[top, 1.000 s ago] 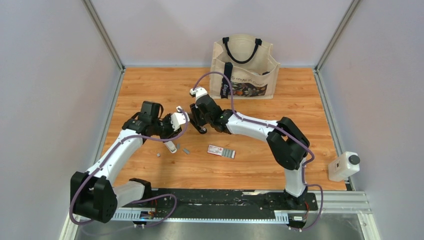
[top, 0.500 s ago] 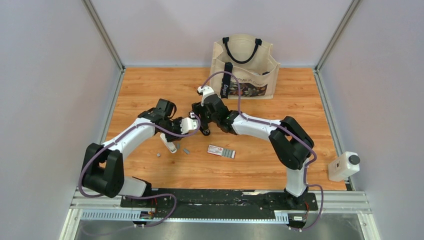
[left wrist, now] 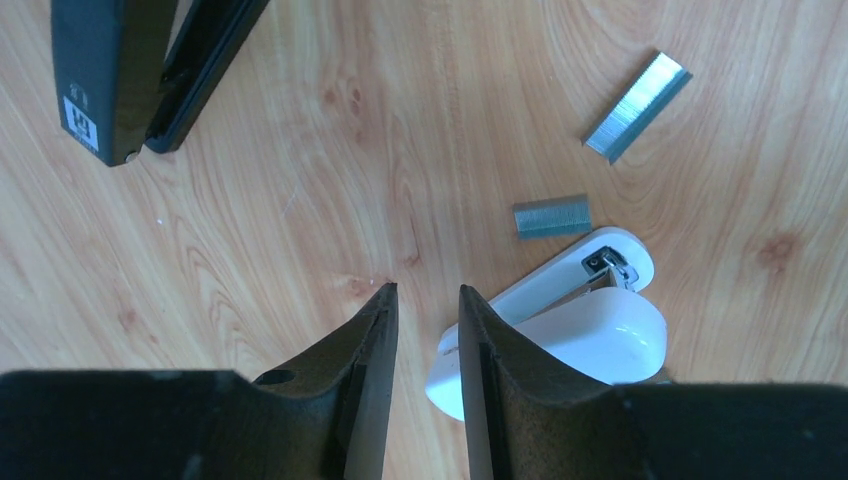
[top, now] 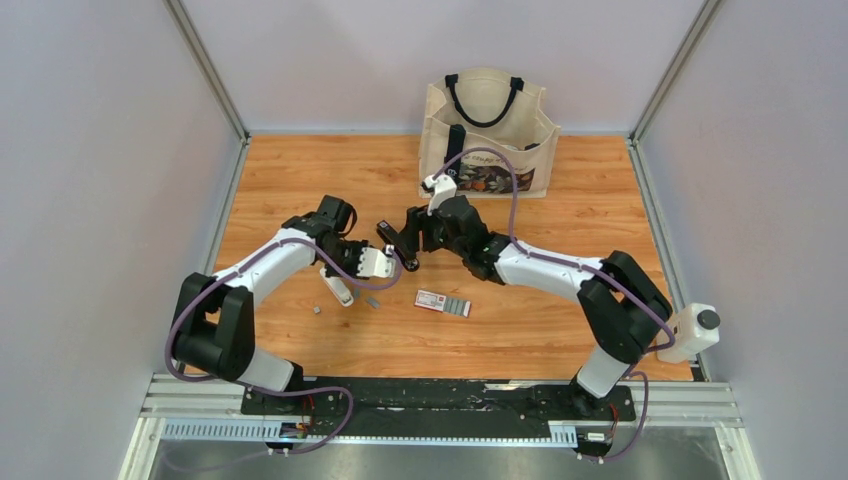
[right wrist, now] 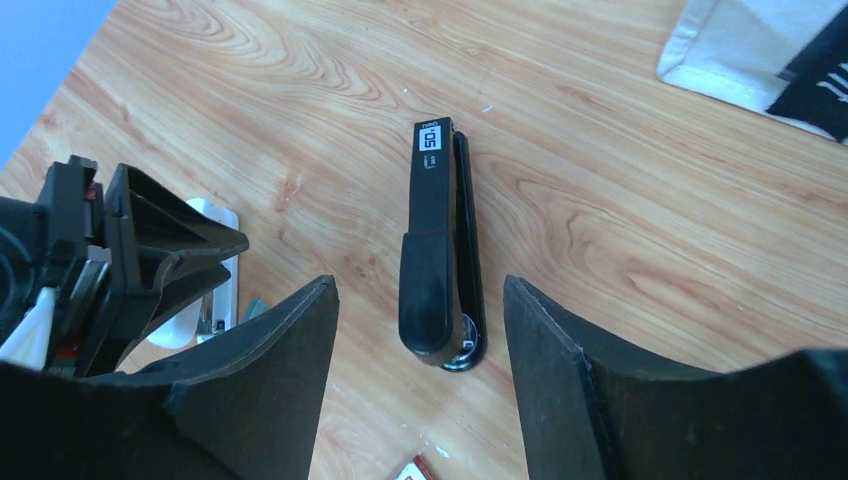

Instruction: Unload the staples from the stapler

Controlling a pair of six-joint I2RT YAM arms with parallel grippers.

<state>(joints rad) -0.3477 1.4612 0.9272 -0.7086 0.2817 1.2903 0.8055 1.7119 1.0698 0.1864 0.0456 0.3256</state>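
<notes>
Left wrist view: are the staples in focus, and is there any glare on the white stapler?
Left wrist view: both staple strips are sharp, ridges visible; the white stapler shows a soft bright sheen, not blown out. Top external view: the same strips are tiny grey specks.

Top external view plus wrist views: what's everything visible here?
black stapler: one, black, on its side mid-table, just ahead of right tool
white stapler: one, white, beside left tool
staples: two loose strips, silvery-grey, by white stapler's tip
box: one, red-white-grey, flat, mid-table
tote bag: one, beige, black handles, far edge
white unit: one, white, off table's right edge
table: one, wood
left tool: one, black, narrowly open, empty
right tool: one, black, open, empty
</notes>
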